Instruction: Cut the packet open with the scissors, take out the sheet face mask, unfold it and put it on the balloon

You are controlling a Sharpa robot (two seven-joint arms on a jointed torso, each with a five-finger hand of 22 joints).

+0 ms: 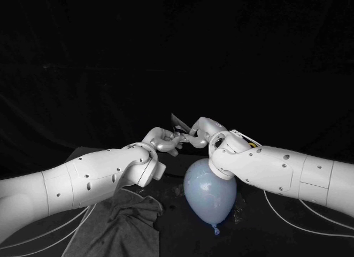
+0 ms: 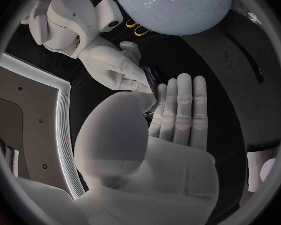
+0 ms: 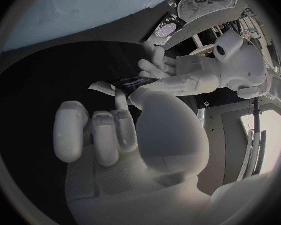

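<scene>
A black table (image 1: 174, 241) stood before a dark curtain (image 1: 177, 53), with a grey cloth (image 1: 131, 219) crumpled at its near left. The pale blue balloon (image 1: 210, 195) lay near the middle. Just beyond it the left hand (image 1: 166, 140) and right hand (image 1: 201, 131) met, both pinching the small packet (image 1: 177, 123) raised between them.
</scene>
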